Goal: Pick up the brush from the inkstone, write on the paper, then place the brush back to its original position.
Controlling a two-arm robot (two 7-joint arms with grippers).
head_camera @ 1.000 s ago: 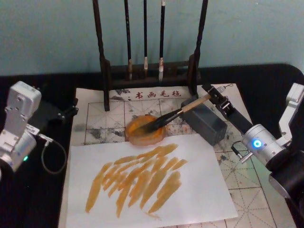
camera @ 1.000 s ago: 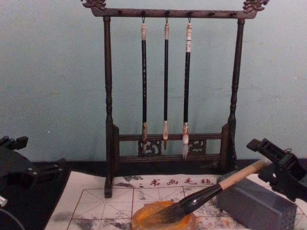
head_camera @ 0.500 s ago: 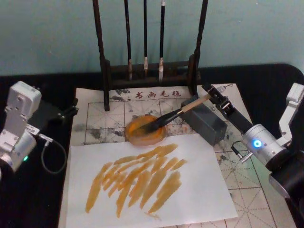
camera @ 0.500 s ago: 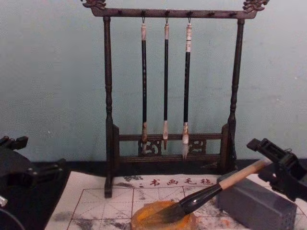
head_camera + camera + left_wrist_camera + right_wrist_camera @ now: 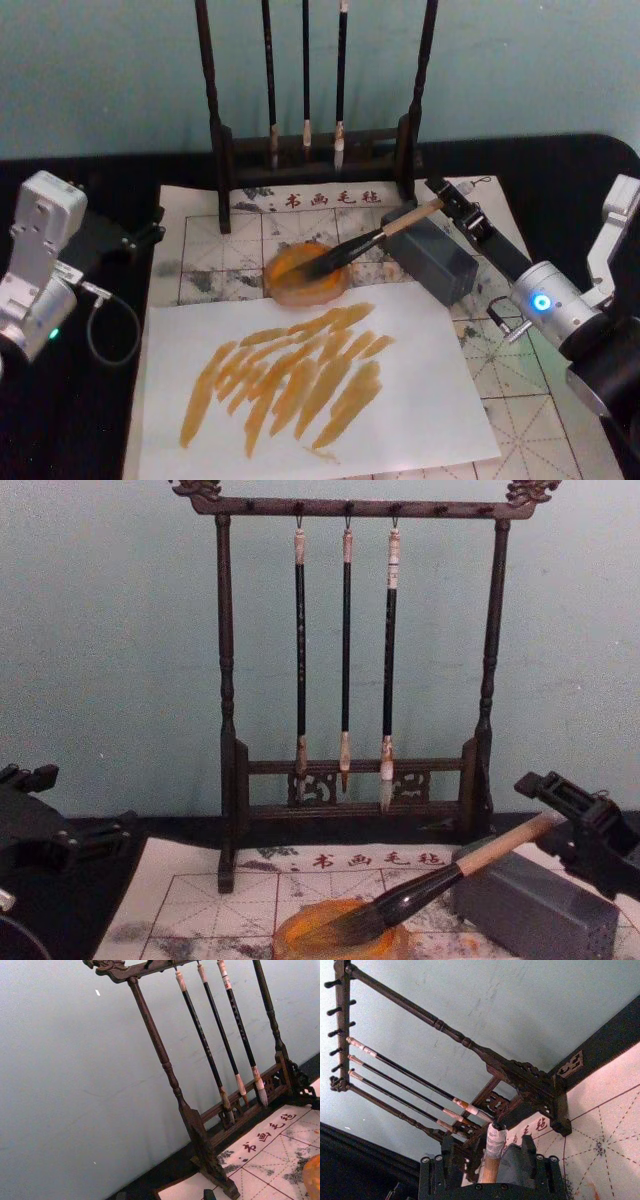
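Plainly nothing had moved since a second before. Parked at the far left, the left gripper (image 5: 148, 232) sat beside the paper (image 5: 205, 262); it was released. The head view gave the white sheet (image 5: 420, 380) streaked with orange. The brush (image 5: 375, 237) lay slanted, its dark bristles in the inkstone (image 5: 300, 298) and its tan handle on the grey block (image 5: 440, 262). The right wrist view showed the right gripper (image 5: 447, 203) released, its jaws astride the handle end with a gap.
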